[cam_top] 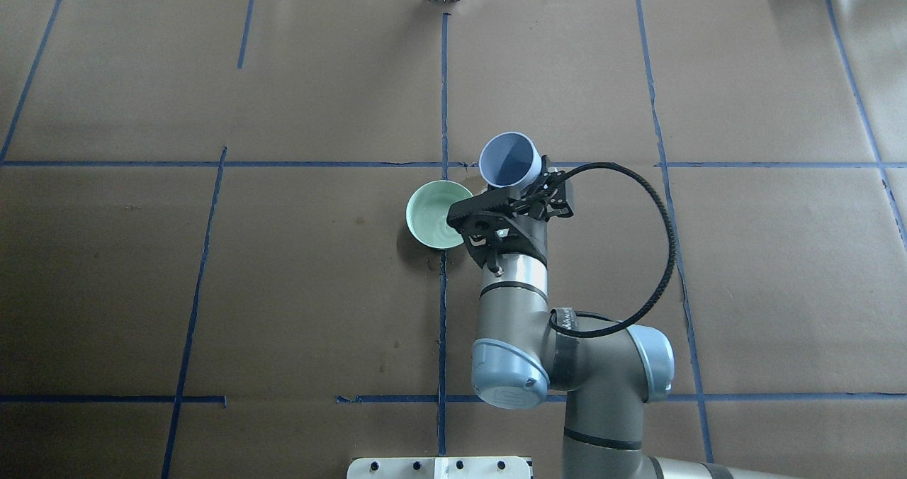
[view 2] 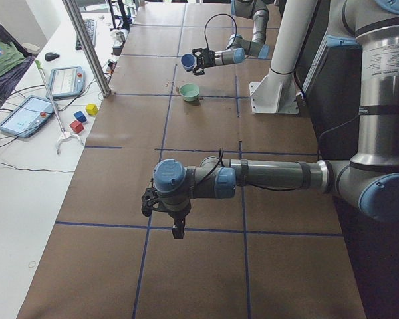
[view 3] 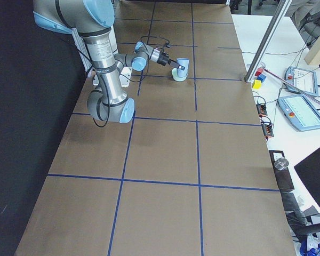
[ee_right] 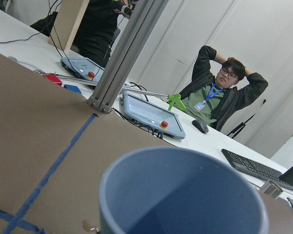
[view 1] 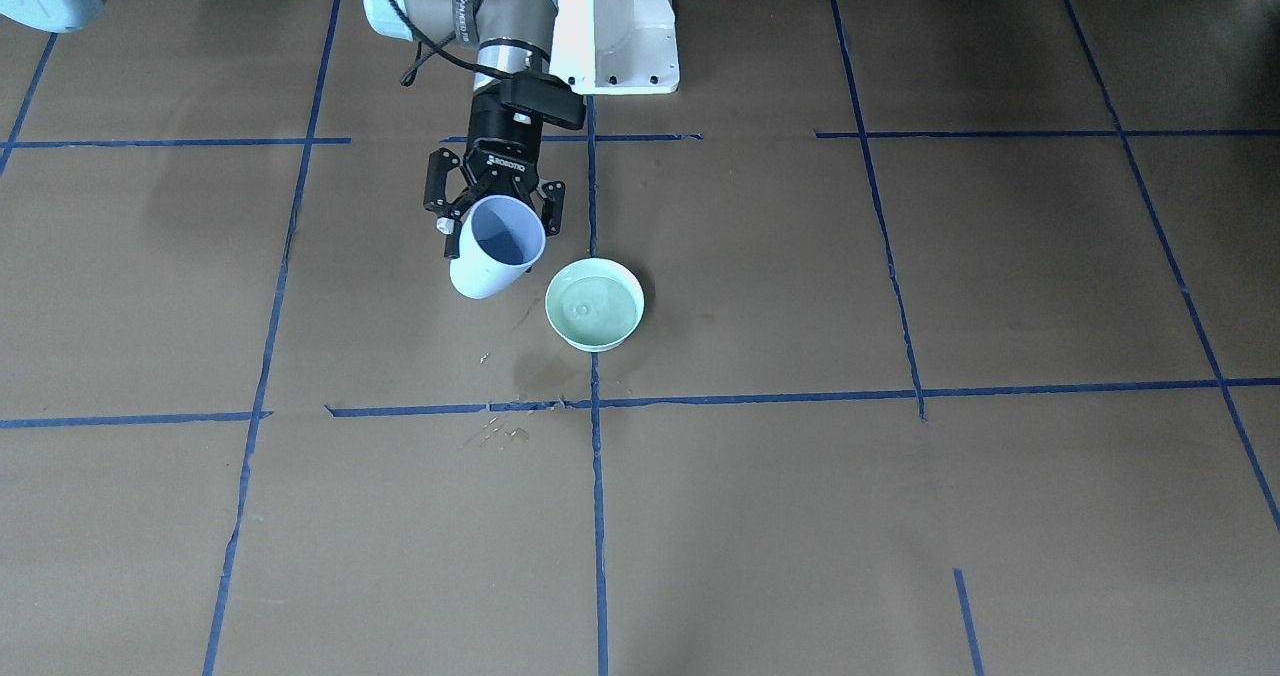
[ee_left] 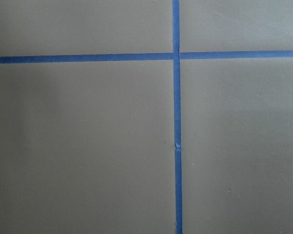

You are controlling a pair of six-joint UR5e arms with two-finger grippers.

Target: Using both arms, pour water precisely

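Right gripper (view 1: 498, 228): jaws clamped on the sides of a pale blue cup (view 1: 488, 268), held off the table (view 1: 900, 516).
Left gripper (view 2: 165, 211): far down the table over bare paper and tape lines, well apart from everything; jaws wide open.
Water (view 1: 592, 306): a shallow, faintly rippled pool in the green bowl (view 1: 596, 345); dark inside the cup, so no telling whether any sits there too.
Bowl from the jaws: toward the robot's left and a little nearer its base, just beside the cup's lip, not under it.
Cup axis: mostly upright, mouth leaning toward the bowl side, base swung toward the robot's right.
Nearer arm: right, by a wide margin.
Stage, as judged: done pouring.
Coming move, as judged: carry the cup away from the bowl, turning it more upright.
Risk: drops (view 1: 505, 434) and a damp patch on the paper beside the bowl suggest spills when the lip sits short of the rim.
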